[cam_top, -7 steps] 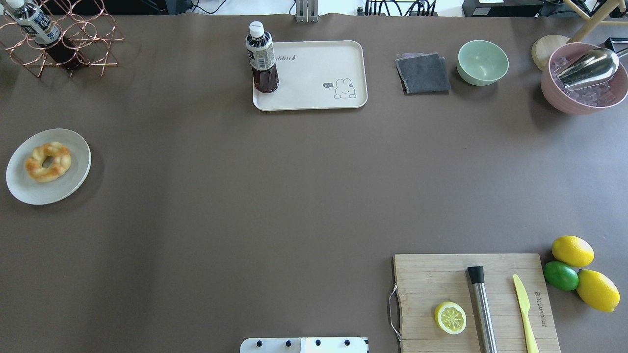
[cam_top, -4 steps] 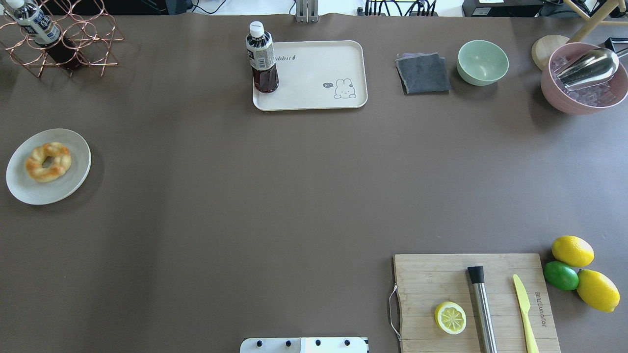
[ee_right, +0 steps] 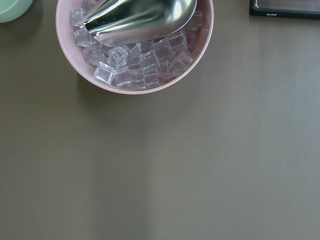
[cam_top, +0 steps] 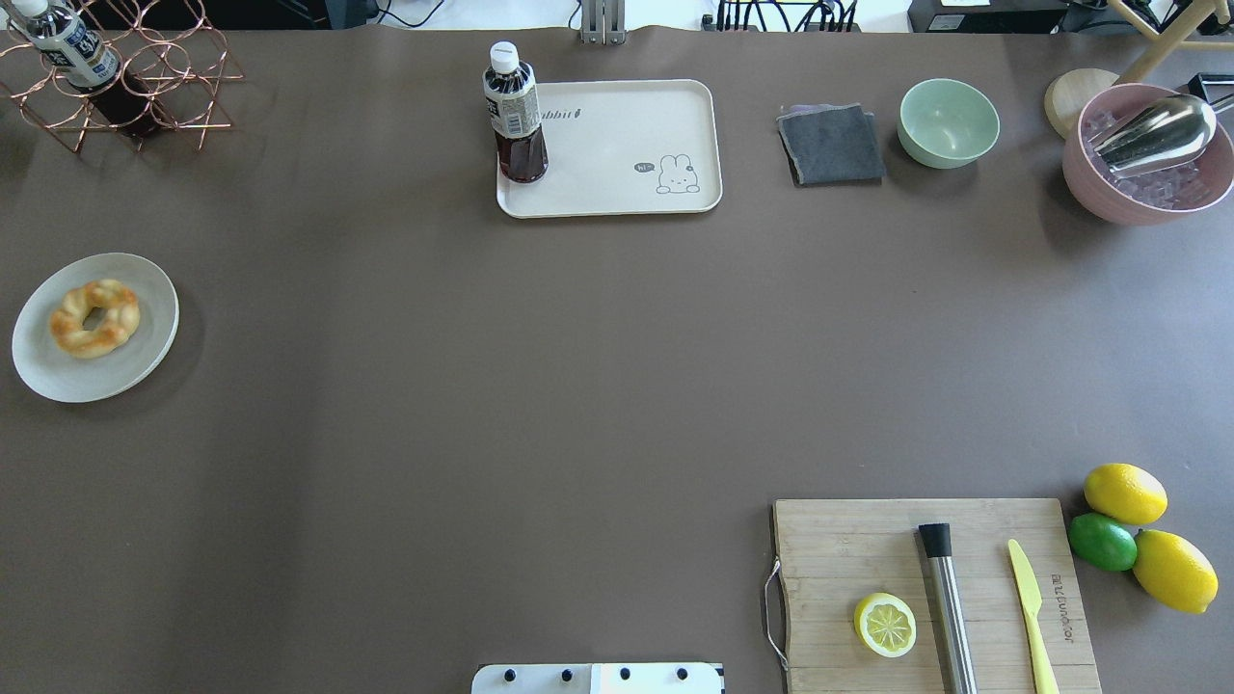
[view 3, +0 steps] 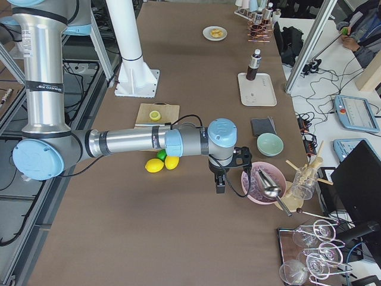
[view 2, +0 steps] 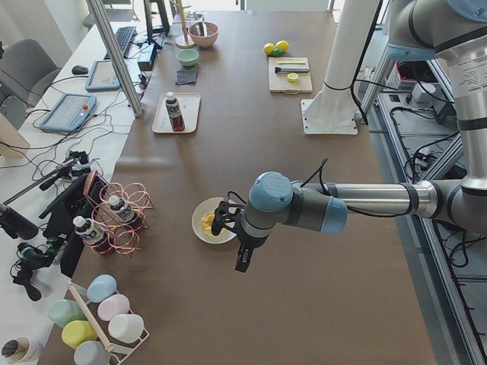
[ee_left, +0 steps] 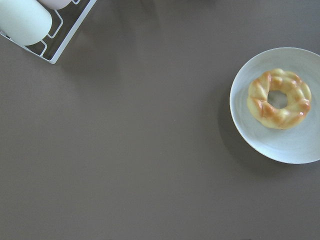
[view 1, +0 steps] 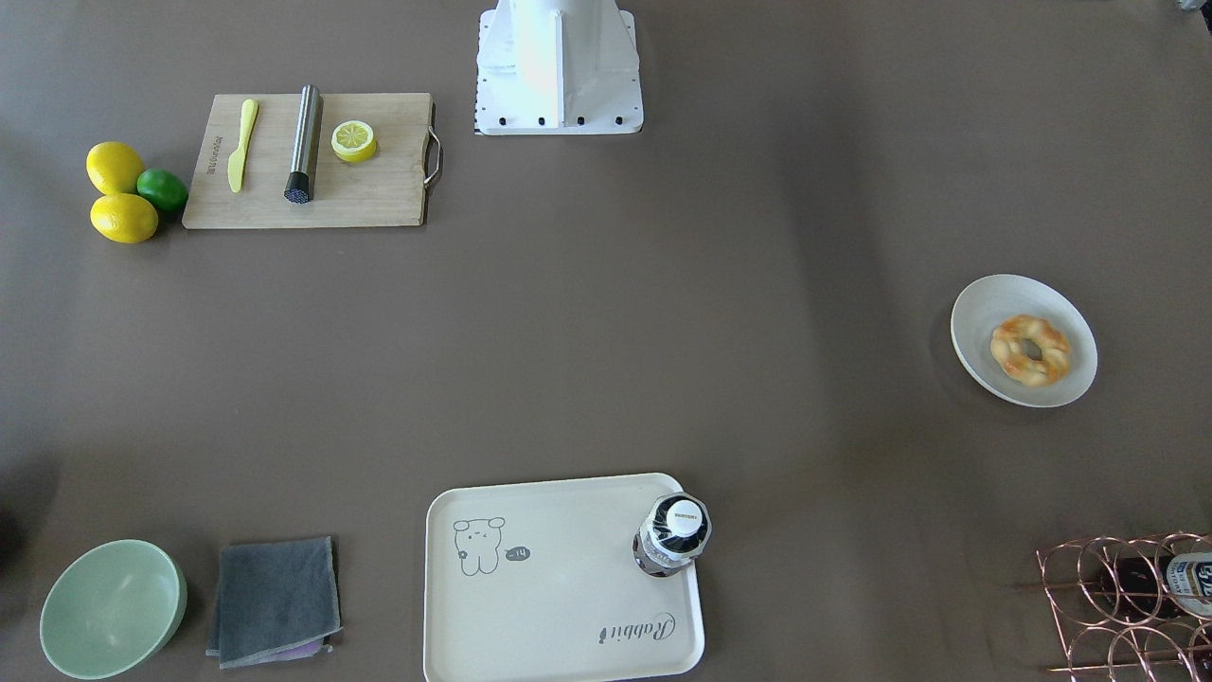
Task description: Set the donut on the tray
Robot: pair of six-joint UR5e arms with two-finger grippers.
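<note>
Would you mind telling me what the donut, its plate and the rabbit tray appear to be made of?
Donut: glossy glazed surface, real pastry or plastic replica, unclear. Plate: smooth, matte pale grey, probably ceramic or melamine. Tray: matte cream, moulded rounded rim, likely plastic.

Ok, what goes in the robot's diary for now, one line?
stage: not started | golden braided ring donut: on round white plate, untouched | cream rectangular rabbit tray: holds dark drink bottle | jaws: both open
</note>
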